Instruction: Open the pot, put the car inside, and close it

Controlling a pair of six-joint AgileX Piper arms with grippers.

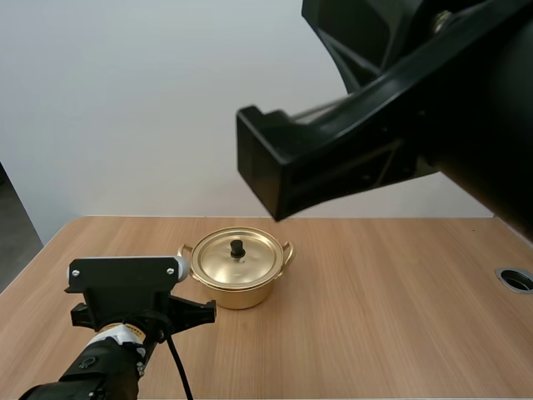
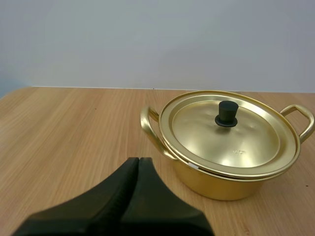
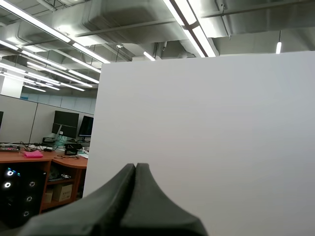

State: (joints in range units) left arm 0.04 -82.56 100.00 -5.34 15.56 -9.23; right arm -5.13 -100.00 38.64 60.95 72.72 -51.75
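Pot (image 1: 240, 283) sits on the wooden table (image 1: 391, 325), a bit left of ctr in the high view. It's upright, gold-coloured, w/ a loop handle each side. Lid (image 1: 250, 265) is on, seated flat in the rim, black knob (image 1: 237, 247) standing up from its middle. So the pot's closed right now.

L arm (image 1: 125, 287) comes in low from the near-left corner of the table. Its head is just beside the pot's left handle (image 1: 186, 250); can't tell from above if they touch.

Over to the left wrist cam: L gripper (image 2: 139, 162) has both black fingers pressed together into one dark wedge, nothing between them, so closed and empty. The tip points toward the pot's nearer handle. A strip of bare table lies between tip and pot, so near but apart. Lid looks smooth and shiny from here, knob dead ctr.

R arm (image 1: 400, 108) hangs high and close to the overhead cam, big and dark, well above the table and well apart from the pot.

Right wrist cam: R gripper (image 3: 135, 169) also has its fingers together as one wedge, closed on nothing, facing a plain white board (image 3: 206, 132).

Round metal-rimmed hole (image 1: 516, 279) in the table at the far right edge, well away from the pot.
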